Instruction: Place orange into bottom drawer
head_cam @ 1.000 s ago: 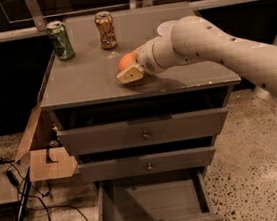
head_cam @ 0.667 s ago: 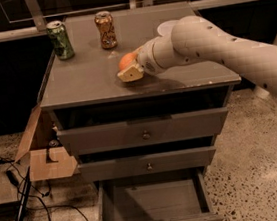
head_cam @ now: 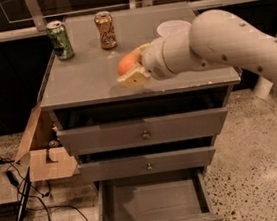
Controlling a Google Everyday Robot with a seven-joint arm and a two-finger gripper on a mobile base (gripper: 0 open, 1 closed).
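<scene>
The orange is a round orange fruit, held just above the grey cabinet top, near its middle. My gripper comes in from the right and is shut on the orange, with one pale finger below it and one behind it. The bottom drawer stands pulled open at the foot of the cabinet, with its plain grey floor bare. Its knob is at the frame's bottom edge.
A green can and an orange-copper can stand at the back left of the top. A white bowl sits behind my arm. Two shut drawer fronts lie above the open drawer. A cardboard box and cables lie on the floor at left.
The orange and my gripper have risen a little and moved across over the cabinet top.
</scene>
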